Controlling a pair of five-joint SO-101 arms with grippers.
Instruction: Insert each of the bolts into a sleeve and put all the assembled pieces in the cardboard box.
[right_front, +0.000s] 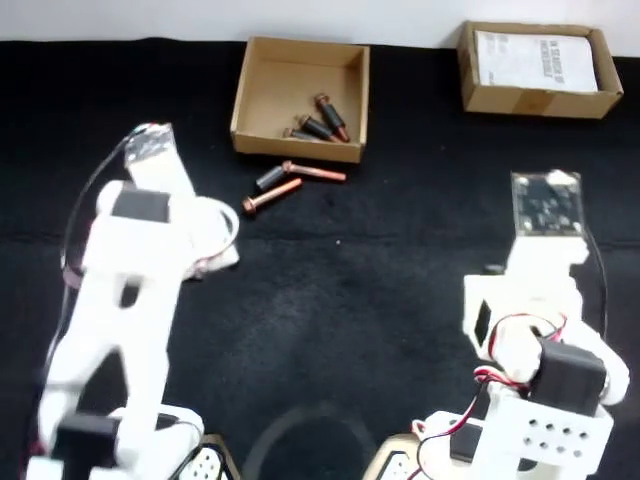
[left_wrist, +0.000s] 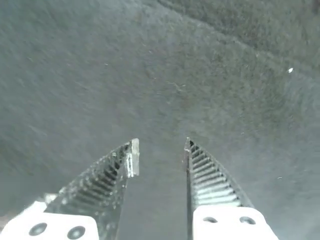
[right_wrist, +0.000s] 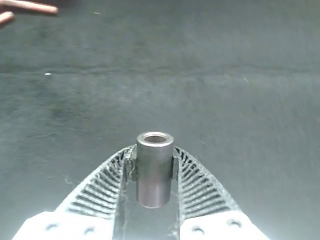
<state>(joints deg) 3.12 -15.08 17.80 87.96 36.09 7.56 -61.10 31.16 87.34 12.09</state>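
Note:
My right gripper (right_wrist: 154, 155) is shut on a grey metal sleeve (right_wrist: 154, 172), which stands upright between the fingers above the black cloth. My left gripper (left_wrist: 160, 150) is open over bare cloth with nothing between its fingers. In the high view the open cardboard box (right_front: 255, 90) at the back holds dark sleeves with copper bolts (right_front: 322, 122) in them. Just in front of it lie two loose copper bolts and a loose sleeve. The left arm (right_front: 135, 230) stands left of those; the right arm (right_front: 540, 270) stands far right.
A second cardboard box (right_front: 480, 92) with a printed sheet in it sits at the back right. Black cloth (right_front: 360, 290) covers the table between the arms. Two copper bolt shafts (right_wrist: 27, 6) show at the far corner of the right wrist view.

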